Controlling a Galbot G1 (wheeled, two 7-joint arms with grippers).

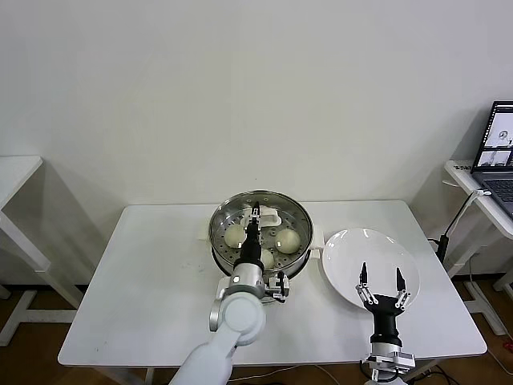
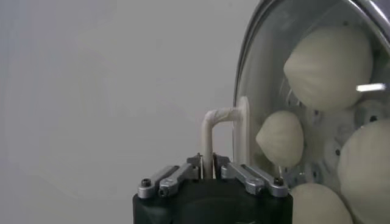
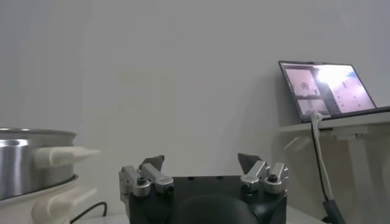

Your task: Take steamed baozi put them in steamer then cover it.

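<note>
Left claw [image 1: 255,215] reaches over the steamer [image 1: 220,220], letting go of the white handle [image 2: 214,131] of the clear glass lid [image 2: 268,73], which sits over the basket w/ the claw's fingers [image 2: 234,170] opening around the handle's thin bar. Steamer stands at counter [image 1: 152,281] centre-rear, on its cream pot base [image 3: 58,201]. Four steamed baozi [image 1: 288,239] lie inside under the glass, close together; left wrist view shows them through the lid. Right claw [image 1: 381,282] hangs spread wide, holding nothing, above the near edge of the white plate [image 1: 353,257] just right of the steamer. Laptop [image 1: 498,152] on a side desk, far right.
</note>
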